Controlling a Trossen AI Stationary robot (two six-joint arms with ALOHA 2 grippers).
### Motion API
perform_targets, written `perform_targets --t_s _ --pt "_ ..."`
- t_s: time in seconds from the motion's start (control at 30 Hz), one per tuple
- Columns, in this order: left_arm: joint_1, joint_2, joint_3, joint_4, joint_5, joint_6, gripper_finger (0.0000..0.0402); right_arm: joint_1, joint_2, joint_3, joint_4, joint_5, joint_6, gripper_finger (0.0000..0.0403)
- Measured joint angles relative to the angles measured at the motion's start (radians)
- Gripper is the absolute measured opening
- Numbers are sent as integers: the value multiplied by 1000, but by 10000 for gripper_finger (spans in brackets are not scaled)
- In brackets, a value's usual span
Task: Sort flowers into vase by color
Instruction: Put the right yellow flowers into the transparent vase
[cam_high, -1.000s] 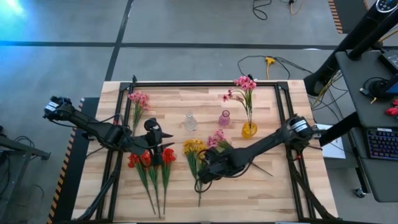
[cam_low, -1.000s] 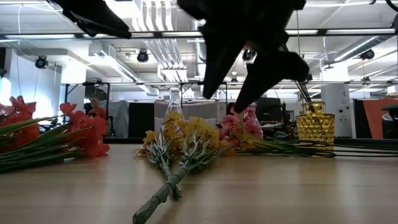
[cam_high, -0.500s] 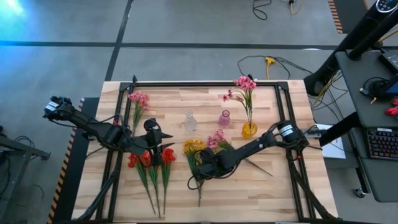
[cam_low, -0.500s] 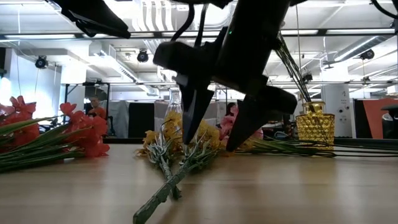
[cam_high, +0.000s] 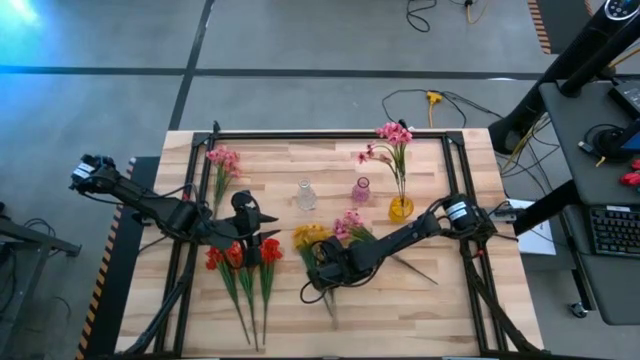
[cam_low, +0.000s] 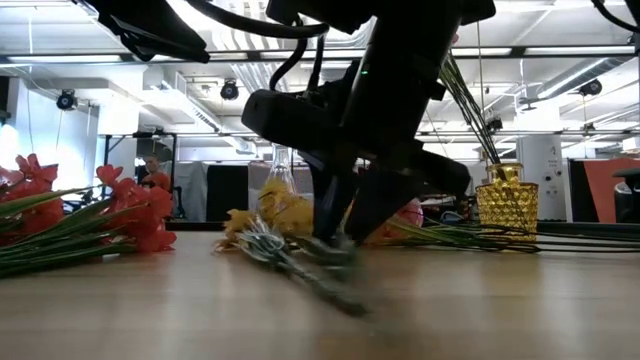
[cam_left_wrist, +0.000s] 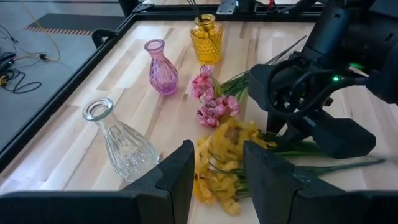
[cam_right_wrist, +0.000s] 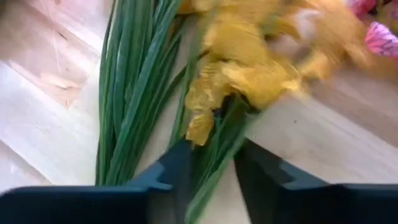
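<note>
Now | right claw (cam_right_wrist: 208, 165) gripping yellow flowers (cam_high: 311, 236) | three vases | left claw (cam_left_wrist: 214, 180) parted, empty

Even overhead light up here, table (cam_high: 420, 300) bright with only soft shadows under the arms, and a blue-white glare patch on the floor (cam_high: 25, 20) at the top-left corner. At table height the ceiling strip lights (cam_low: 230, 15) blow out and the arms go to black silhouettes against them. Yellow flowers (cam_right_wrist: 261, 59) smear with motion blur in the right wrist camera, stems (cam_low: 310, 270) blurred low down too.
</note>
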Motion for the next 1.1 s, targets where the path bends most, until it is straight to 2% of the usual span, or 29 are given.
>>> perform_targets --t_s 0.17,0.5,0.67,0.87,0.93,1.03,1.1 --pt "0 0 0 -1 0 -3 120 2 -9 -1 -10 36 -11 18" --pt "-1 1 -1 4 0 -3 120 35 -147 -2 -94 145 -42 13" --pt "-16 1 -2 41 -1 36 120 81 -246 -2 -118 268 -90 13" --pt "-99 -1 -25 227 5 220 120 154 -360 -28 -132 460 -191 13" --pt "-120 -1 -55 311 35 280 120 178 -394 -42 -111 523 -244 13" --pt "-129 4 -123 484 200 398 120 204 -432 -66 -38 577 -383 13" --pt "-128 15 -170 622 274 448 120 206 -451 -88 48 585 -484 13"
